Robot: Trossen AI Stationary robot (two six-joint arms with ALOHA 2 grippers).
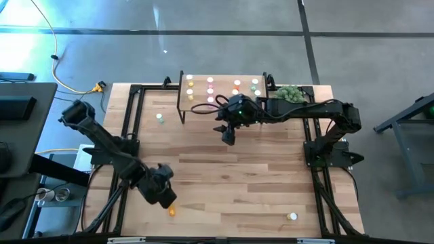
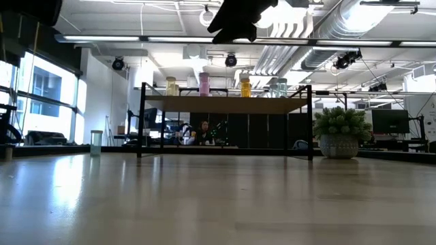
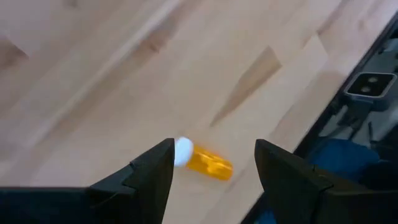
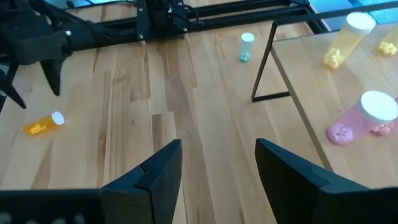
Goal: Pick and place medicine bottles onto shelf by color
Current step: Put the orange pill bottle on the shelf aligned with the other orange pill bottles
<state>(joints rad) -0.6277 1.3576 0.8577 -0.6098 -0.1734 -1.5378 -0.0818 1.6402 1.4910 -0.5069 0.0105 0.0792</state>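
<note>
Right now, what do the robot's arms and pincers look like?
Both arms are dark, nearly black, built of jointed tube-like segments. The left pincer and right pincer each end in two flat, wedge-shaped black fingers. A small green light glows on the right arm's wrist.

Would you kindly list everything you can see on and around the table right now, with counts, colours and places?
shelf: one, light wood on black legs, far edge of the table.
bottles on the shelf: several, exact count unclear; yellow, pink, orange and green, all white-capped.
orange bottle: one, lying on its side at the table's near edge, below the left gripper.
green bottle: one, upright on the table left of the shelf.
yellow bottle: one, near right corner of the table.
plant: one, green, right of the shelf.
left gripper: open, above the orange bottle.
right gripper: open, just in front of the shelf.
</note>
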